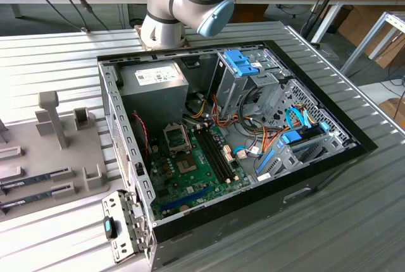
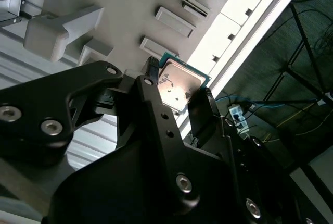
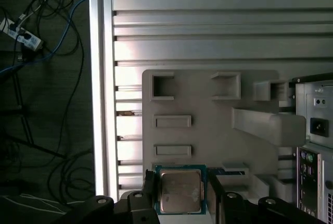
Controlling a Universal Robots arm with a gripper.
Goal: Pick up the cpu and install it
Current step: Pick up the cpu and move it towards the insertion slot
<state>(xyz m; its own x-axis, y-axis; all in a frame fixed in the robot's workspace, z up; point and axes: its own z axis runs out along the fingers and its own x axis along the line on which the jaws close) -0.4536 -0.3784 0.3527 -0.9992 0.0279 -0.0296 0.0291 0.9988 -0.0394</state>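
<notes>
The cpu (image 3: pixel 180 191) is a small square chip with a silver-grey top and a thin green rim. My gripper (image 3: pixel 180 197) is shut on it, a black finger (image 3: pixel 149 193) pressing each side. In the second wrist view the cpu (image 2: pixel 179 83) sits between the same fingers (image 2: pixel 204 107), held above the grey parts holder (image 2: pixel 130 10). The open computer case (image 1: pixel 107 101) lies in the exterior view, with the motherboard's socket (image 1: pixel 176 138) near its middle. Only the arm's base and elbow (image 1: pixel 183 0) appear there.
The grey parts holder (image 1: pixel 44 152) lies at the exterior view's left with memory sticks (image 1: pixel 35 177) in its slots. Inside the case are a grey power supply (image 1: pixel 155 85), drive cages (image 1: pixel 253 76) and cables. The ribbed table's edge (image 3: pixel 101 104) borders floor cables (image 3: pixel 47 78).
</notes>
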